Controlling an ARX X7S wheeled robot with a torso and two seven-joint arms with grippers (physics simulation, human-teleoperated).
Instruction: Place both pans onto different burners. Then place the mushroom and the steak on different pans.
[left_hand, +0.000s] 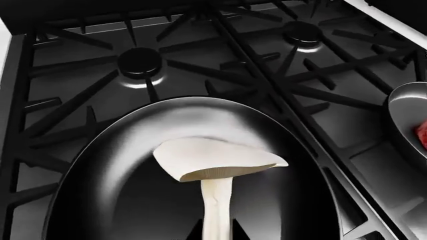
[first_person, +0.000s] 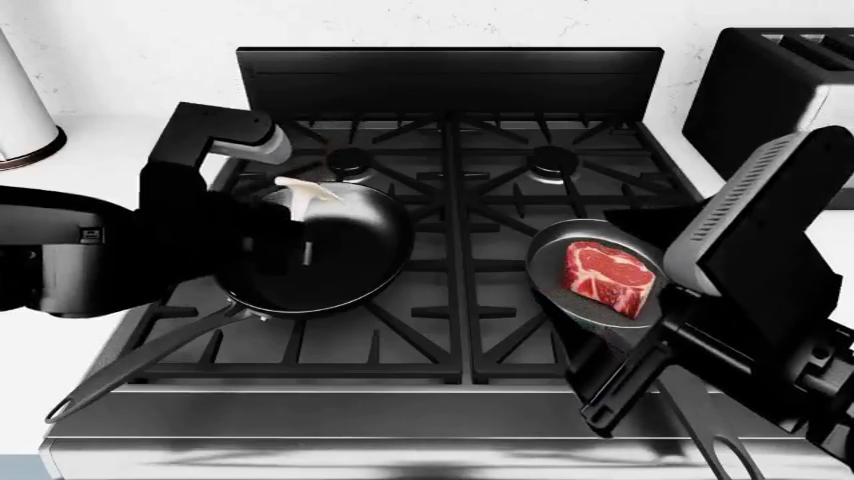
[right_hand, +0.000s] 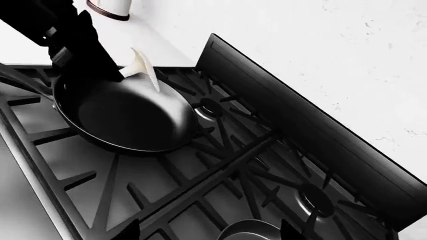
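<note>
In the left wrist view the mushroom (left_hand: 217, 167) hangs cap-outward over the larger pan (left_hand: 107, 200), stem toward the camera, so the left claw is pinching it, though only its fingertips show in frame. From the head view, that pan (first_person: 354, 245) sits on the stove's (first_person: 454, 330) front-left grate, the steak (first_person: 611, 277) lies in the smaller pan (first_person: 554, 262) at front right, and I cannot tell how the right claw (first_person: 627, 390) stands. The right wrist view shows the mushroom (right_hand: 141, 67) held above the larger pan's (right_hand: 127, 117) rim, with a rear burner (right_hand: 209, 107) bare beyond.

larger pan (first_person: 350, 250): glossy dark metal
grates (first_person: 461, 300): matt black cast iron
stove front (first_person: 400, 425): brushed silvery steel
mushroom (left_hand: 217, 162): smooth, matt cream
</note>
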